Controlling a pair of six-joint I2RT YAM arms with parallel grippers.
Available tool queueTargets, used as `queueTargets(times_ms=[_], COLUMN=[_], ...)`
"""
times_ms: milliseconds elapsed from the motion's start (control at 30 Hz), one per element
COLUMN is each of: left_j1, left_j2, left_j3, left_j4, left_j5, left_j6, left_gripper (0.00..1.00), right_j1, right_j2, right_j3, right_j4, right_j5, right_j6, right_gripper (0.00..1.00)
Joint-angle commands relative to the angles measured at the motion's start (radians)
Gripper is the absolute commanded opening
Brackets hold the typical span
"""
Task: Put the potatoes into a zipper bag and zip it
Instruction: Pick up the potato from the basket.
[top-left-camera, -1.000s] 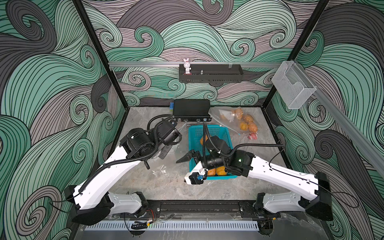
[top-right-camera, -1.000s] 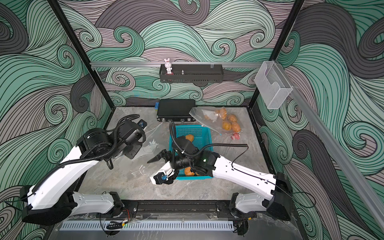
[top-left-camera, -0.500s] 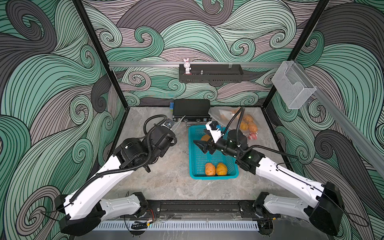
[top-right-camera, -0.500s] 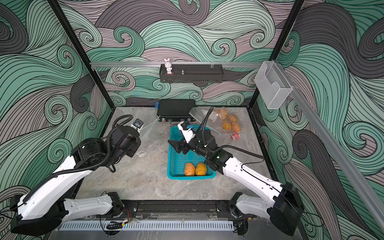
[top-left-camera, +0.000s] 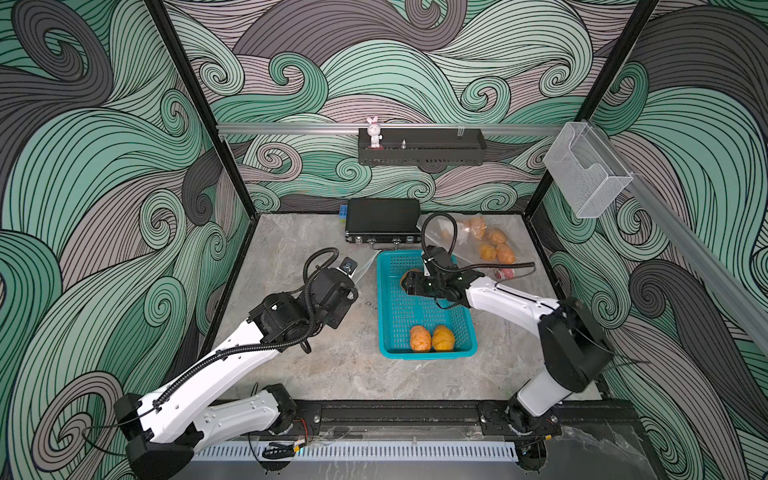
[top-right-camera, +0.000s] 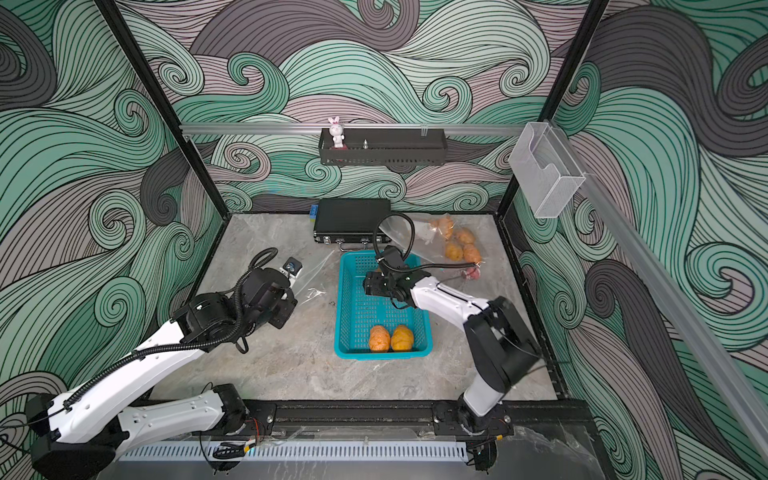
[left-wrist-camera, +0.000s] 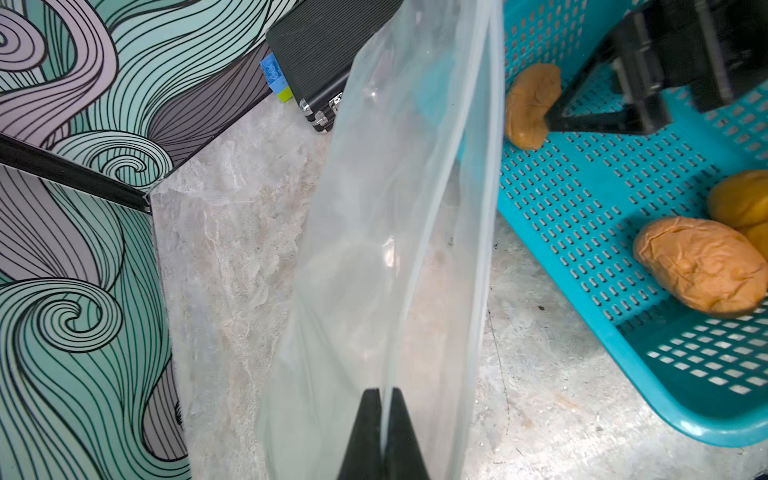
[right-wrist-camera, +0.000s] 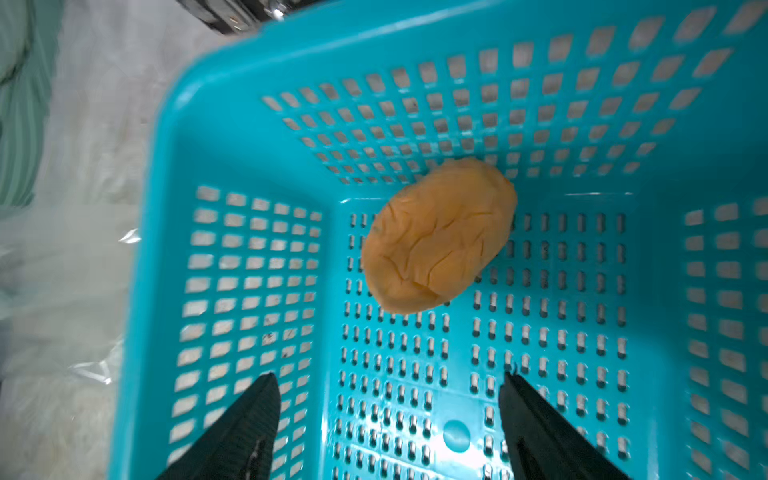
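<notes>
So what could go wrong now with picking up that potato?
The potato lies close to the basket's end wall, so the open right gripper might bump the wall or nudge the potato away instead of catching it. Also, the left gripper pinches the bag at just one spot and the bag looks nearly flat, so a potato might miss it and drop on the table.

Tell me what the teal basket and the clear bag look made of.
Teal slotted basket: likely rigid moulded plastic, slightly glossy; even colour, regular slots, glare on its floor. Clear zipper bag: probably thin soft plastic film, shiny; table shows through it, with creases and glints.
</notes>
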Motion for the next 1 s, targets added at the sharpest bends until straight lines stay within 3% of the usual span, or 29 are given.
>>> queueTargets(times_ms=[0, 467, 733, 967], left_j1=[0.017, 0.036, 0.039, 0.041], left_j2=[-0.023, -0.007, 0.001, 0.006], left_j3=[-0.010, -0.057, -0.064, -0.063], left_j4=[0.066, 0.103, 0.109, 0.114], left_j5=[0.061, 0.198, 0.229, 0.280], left_j6=[-0.025, -0.045, -0.043, -0.050], left_gripper=[0.00, 0.00, 0.00, 0.00], right_j1=[-0.012, -0.037, -0.040, -0.040], right_j2=[0.083, 0.244, 0.279, 0.181], right_j3=[0.093, 0.189, 0.195, 0.114], right_j4=[-0.055, -0.029, -0.004, 0.059], right_j5=[-0.001, 0.133, 0.114, 0.078], right_j6=[0.088, 0.261, 0.247, 0.133], right_gripper=[0.81, 0.81, 0.69, 0.52])
